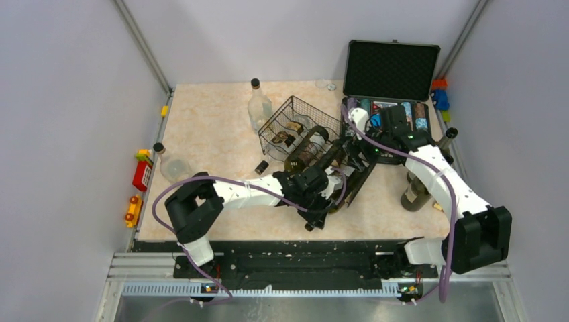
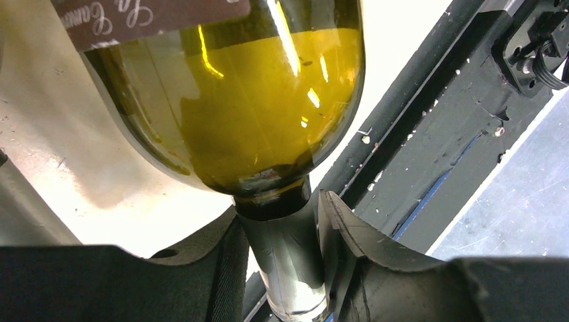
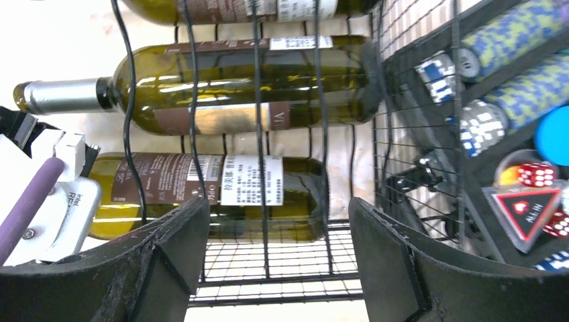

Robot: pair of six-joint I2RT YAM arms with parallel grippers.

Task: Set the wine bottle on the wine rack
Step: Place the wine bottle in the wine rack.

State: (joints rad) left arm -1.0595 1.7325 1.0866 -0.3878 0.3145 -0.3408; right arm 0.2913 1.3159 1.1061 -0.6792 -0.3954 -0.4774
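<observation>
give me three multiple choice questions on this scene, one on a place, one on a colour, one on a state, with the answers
1. Where does the left gripper clamp the olive-green glass wine bottle?
A) at the neck
B) around the label
C) at the base

2. What colour is the flexible cable looped along each arm?
A) yellow
B) purple
C) white

3. How does the lid of the black foam-lined case stand?
A) shut flat
B) taken off, lying on the table
C) open, raised at the back

Answers:
1 A: the left wrist view shows both fingers closed on the neck just below the bottle's shoulder.
2 B: the top view shows purple loops running along both arms.
3 C: the top view shows the lid upright, with its foam lining facing the camera.
</observation>
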